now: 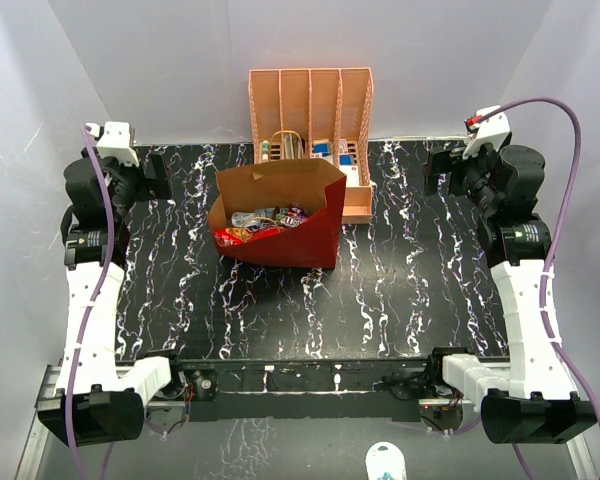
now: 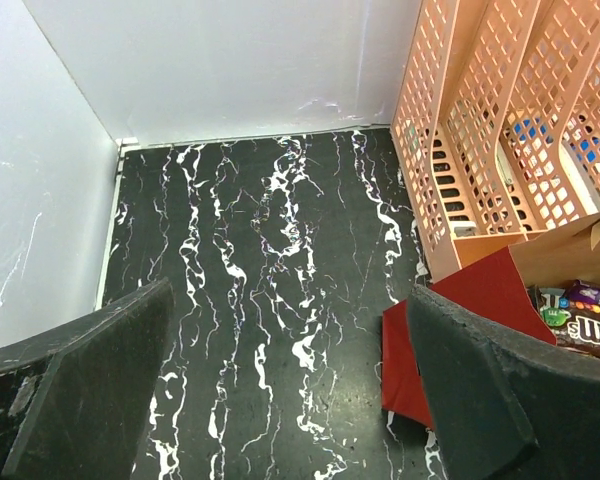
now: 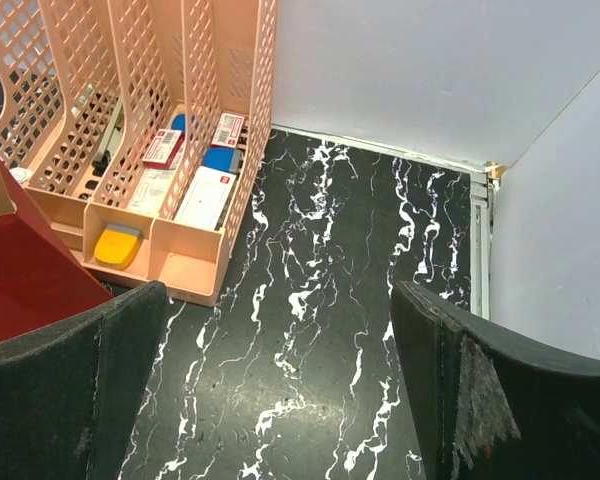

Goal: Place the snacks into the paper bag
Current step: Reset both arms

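Observation:
The dark-red paper bag [image 1: 300, 235] stands open in the middle of the black marbled table, its kraft inside showing. The snacks [image 1: 265, 222] lie inside it: a red chip bag, purple wrappers and small pouches. The left wrist view shows the bag's corner [image 2: 480, 300] and purple wrappers [image 2: 590, 320] inside. My left gripper [image 1: 152, 175] is open and empty at the far left, apart from the bag. My right gripper [image 1: 442, 172] is open and empty at the far right. The right wrist view shows the bag's red side [image 3: 20, 280].
A peach slotted organizer [image 1: 310, 120] stands right behind the bag, holding small blue-white boxes [image 3: 205, 185] and a yellow item [image 3: 117, 245]. White walls close the table at the back and sides.

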Motion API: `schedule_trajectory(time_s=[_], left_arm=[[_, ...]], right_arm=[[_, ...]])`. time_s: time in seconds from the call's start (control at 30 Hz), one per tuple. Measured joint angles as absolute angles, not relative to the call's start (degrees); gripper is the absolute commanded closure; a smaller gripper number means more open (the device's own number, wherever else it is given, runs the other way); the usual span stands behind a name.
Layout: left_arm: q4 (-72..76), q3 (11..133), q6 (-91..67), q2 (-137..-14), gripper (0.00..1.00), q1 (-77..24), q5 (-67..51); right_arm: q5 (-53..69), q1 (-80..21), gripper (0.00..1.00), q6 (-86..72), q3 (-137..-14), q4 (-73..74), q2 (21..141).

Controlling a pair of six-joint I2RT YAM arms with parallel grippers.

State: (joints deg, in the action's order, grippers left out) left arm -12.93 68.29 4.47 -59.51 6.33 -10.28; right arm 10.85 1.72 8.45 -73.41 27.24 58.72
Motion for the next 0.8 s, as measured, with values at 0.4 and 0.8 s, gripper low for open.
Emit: schedule_trajectory(time_s=[0.4,0.8], left_arm=[[-14.96,68.29,7.07,-59.16,0.02,6.33,-9.91],[-14.94,68.01,6.35,-59.22,0.02,6.33,-9.32]], right_arm=[[11.57,1.72,0.02,8.40,-73.38,28.40,59.09],[12.21,1.74,0.02,7.60,-73.25,28.34,59.72]])
